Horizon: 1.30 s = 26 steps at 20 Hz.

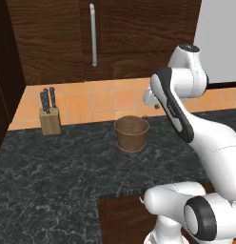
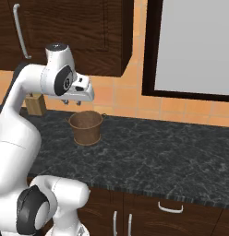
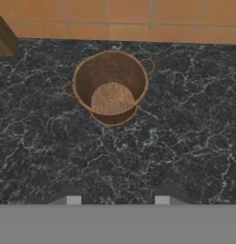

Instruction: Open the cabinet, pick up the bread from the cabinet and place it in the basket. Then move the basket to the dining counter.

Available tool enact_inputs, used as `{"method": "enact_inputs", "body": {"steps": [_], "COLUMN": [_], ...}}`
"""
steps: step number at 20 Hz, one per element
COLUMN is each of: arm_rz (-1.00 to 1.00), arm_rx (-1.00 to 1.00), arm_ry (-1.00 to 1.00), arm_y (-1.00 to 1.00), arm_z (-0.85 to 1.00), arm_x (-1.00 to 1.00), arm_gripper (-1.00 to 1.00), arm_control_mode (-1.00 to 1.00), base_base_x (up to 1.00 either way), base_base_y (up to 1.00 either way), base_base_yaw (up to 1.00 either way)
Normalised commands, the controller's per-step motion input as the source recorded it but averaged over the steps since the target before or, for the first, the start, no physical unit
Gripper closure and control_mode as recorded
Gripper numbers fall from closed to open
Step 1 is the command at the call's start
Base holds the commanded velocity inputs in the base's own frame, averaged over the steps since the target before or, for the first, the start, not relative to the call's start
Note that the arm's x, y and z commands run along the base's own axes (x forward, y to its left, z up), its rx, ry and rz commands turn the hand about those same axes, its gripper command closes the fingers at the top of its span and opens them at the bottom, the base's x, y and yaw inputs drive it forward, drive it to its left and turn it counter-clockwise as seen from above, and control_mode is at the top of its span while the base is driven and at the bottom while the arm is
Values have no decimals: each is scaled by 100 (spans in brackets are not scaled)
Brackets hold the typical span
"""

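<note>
The cabinet is shut, its long silver bar handle upright on the door. The bread is hidden. The round brown basket stands upright on the black marble worktop near the tiled wall. In the hand view I look down into the basket and see a pale speckled round bottom. My gripper hangs above the worktop, a little nearer to me than the basket. The gripper is open, with nothing between its fingertips. The dining counter is out of view.
A wooden knife block with black handles stands at the left against the orange tiles. A dark-framed pale panel fills the wall at the right. Low drawers with small handles sit under the worktop's front edge.
</note>
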Motion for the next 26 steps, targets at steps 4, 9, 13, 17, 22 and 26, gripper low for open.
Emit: {"method": "enact_inputs", "body": {"steps": [4,9,13,17,22,26], "arm_rz": [2,0,0,0,0,0], "arm_rx": [-1,0,1,3,7,4], "arm_ry": [-14,-22,-19,-16,-18,-25], "arm_y": [9,38,32,60,57,73], "arm_z": [1,34,72,80,82,50], "arm_x": [-49,-27,-26,-5,0,19], "arm_gripper": [-100,-100,-100,-100,-100,-100], "arm_control_mode": [-100,-100,-100,-100,-100,-100], "base_base_x": [0,0,0,0,0,0], "base_base_y": [0,0,0,0,0,0], "base_base_yaw": [0,0,0,0,0,0]}}
